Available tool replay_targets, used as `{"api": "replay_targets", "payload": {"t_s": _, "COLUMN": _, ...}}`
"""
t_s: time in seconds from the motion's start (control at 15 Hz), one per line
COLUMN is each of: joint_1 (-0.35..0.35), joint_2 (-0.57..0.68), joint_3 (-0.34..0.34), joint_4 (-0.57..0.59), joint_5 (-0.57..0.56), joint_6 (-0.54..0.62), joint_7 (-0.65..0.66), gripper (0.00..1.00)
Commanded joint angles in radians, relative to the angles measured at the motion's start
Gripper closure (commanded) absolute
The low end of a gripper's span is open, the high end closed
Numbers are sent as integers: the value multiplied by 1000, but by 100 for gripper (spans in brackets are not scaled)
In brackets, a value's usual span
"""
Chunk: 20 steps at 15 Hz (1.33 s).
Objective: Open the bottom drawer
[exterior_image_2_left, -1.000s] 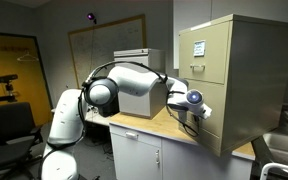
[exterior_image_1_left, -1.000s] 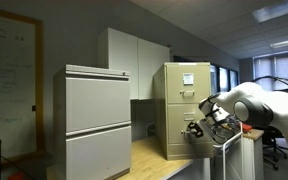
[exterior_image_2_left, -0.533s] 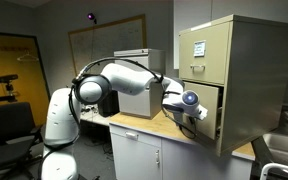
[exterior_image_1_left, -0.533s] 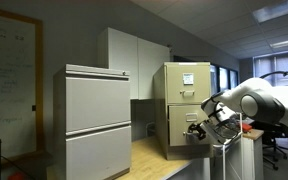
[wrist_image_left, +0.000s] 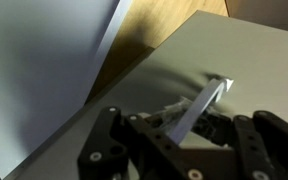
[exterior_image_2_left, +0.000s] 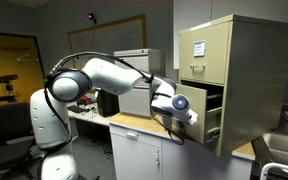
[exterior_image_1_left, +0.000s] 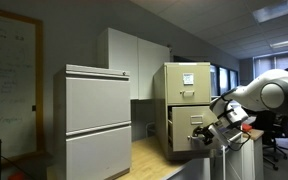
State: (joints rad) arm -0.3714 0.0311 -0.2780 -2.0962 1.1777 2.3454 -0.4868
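Note:
The narrow beige filing cabinet (exterior_image_1_left: pixel 187 85) stands on a wooden counter. Its bottom drawer (exterior_image_1_left: pixel 189 130) is pulled partly out, which leaves a dark gap in the cabinet (exterior_image_2_left: pixel 210 98). My gripper (exterior_image_1_left: pixel 208 130) is at the drawer front and shut on its small metal handle (wrist_image_left: pixel 210 98). In the wrist view the black fingers (wrist_image_left: pixel 134 135) close around the handle against the flat beige front (wrist_image_left: pixel 234 50). In an exterior view the gripper (exterior_image_2_left: pixel 189 118) hides only part of the drawer front. The top drawer, with a small white label, stays closed.
A wide light-grey cabinet (exterior_image_1_left: pixel 96 120) stands beside the beige one, across the wooden countertop (exterior_image_1_left: pixel 156 158). A red box (exterior_image_2_left: pixel 134 62) sits on the counter behind the arm. An office chair (exterior_image_2_left: pixel 9 125) stands on the floor, away from the counter.
The gripper has moved away from the cabinet with the handle in it, and the bottom drawer has slid further out. The dark gap behind it has widened.

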Motion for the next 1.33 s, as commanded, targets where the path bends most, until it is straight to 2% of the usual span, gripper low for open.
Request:
{"api": "replay_targets", "payload": {"t_s": 0.0, "joint_1": 32, "joint_2": -167, "joint_3": -4, "joint_4": -234, "joint_5": -21, "joint_6": -14, "joint_7": -64, "gripper": 100}}
{"api": "replay_targets", "payload": {"t_s": 0.47, "joint_1": 37, "joint_2": -429, "joint_3": 6, "joint_4": -502, "joint_5": -43, "joint_6": 66, "joint_7": -92, "gripper": 100}}
{"api": "replay_targets", "payload": {"t_s": 0.8, "joint_1": 29, "joint_2": -537, "joint_3": 11, "joint_4": -578, "joint_5": -93, "joint_6": 114, "joint_7": -37, "gripper": 100}}
{"api": "replay_targets", "payload": {"t_s": 0.87, "joint_1": 28, "joint_2": -551, "joint_3": 13, "joint_4": -586, "joint_5": -108, "joint_6": 122, "joint_7": -22, "gripper": 75}}
{"api": "replay_targets", "payload": {"t_s": 1.0, "joint_1": 30, "joint_2": -568, "joint_3": 13, "joint_4": -594, "joint_5": -135, "joint_6": 138, "joint_7": 1, "gripper": 68}}
{"api": "replay_targets", "payload": {"t_s": 1.27, "joint_1": 44, "joint_2": -582, "joint_3": 15, "joint_4": -599, "joint_5": -172, "joint_6": 185, "joint_7": 51, "gripper": 37}}
